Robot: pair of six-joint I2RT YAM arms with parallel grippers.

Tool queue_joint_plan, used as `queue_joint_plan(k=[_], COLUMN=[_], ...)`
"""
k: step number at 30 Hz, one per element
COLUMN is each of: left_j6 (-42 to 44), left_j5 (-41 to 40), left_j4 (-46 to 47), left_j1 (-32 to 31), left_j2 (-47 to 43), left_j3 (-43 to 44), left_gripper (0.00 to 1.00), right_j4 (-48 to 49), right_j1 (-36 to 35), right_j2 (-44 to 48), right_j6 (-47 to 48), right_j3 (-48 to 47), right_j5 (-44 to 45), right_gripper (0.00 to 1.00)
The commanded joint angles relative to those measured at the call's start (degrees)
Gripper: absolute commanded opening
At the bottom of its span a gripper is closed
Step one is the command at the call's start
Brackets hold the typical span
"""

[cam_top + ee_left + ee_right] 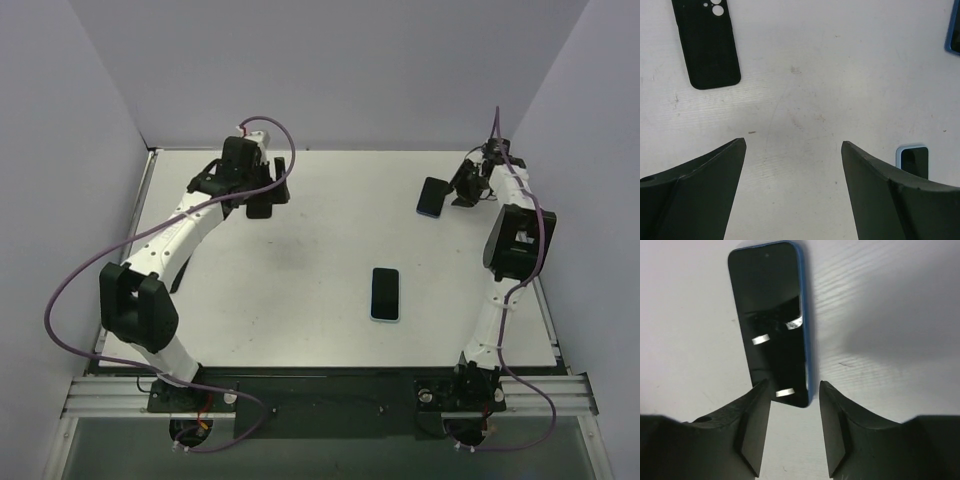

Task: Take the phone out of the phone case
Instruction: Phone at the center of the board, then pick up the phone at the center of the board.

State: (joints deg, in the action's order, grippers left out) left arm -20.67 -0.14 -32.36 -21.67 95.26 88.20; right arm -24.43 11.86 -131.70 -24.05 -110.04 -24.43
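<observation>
Where the slim blue-edged phone with the dark glass screen (pixel 772 325) is lying: on the white desk (pixel 320 230), far right, its near end showing between the fingertips of the right claw (pixel 792 386).
Right claw: standing open at the phone's end; whether it is touching the phone, I cannot tell.
Left claw (pixel 793 142): gaping wide over bare desk, holding nothing.
Matte black phone case (pixel 707 42): lying back-up, apart from the phone, with desk showing through its camera holes, so it is looking empty.
Risk: a pinch on the glossy end could be squirting the phone sideways or dragging it toward the desk's edge, since the fingers are sitting off-centre.
</observation>
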Motion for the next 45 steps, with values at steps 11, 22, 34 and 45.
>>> queue_joint_plan(k=[11,22,34,45], left_j6=[-0.34,-0.87,-0.69,-2.27], left_j5=[0.14,4.36,7.96,12.36], left_j4=[6.25,8.19,9.16,10.83], left_j1=[0.75,0.58,0.84,1.28], left_j2=[-6.14,-7.28,-7.55,-6.50], left_j3=[-5.14,-6.46,-7.17,-7.87], left_gripper=[0.88,0.88,0.89,0.90], right_j4=[-4.87,-4.23,4.47,6.41], right_j1=[-13.75,-45.51,-46.76,-44.81], right_j2=[31.57,44.60,41.61,39.07], right_j6=[-3.18,-11.80,-5.83,-8.64], right_j3=[31.22,49.66,57.47,62.23], right_j5=[38.31,49.91,34.28,32.07], right_gripper=[0.95,0.95,0.91,0.79])
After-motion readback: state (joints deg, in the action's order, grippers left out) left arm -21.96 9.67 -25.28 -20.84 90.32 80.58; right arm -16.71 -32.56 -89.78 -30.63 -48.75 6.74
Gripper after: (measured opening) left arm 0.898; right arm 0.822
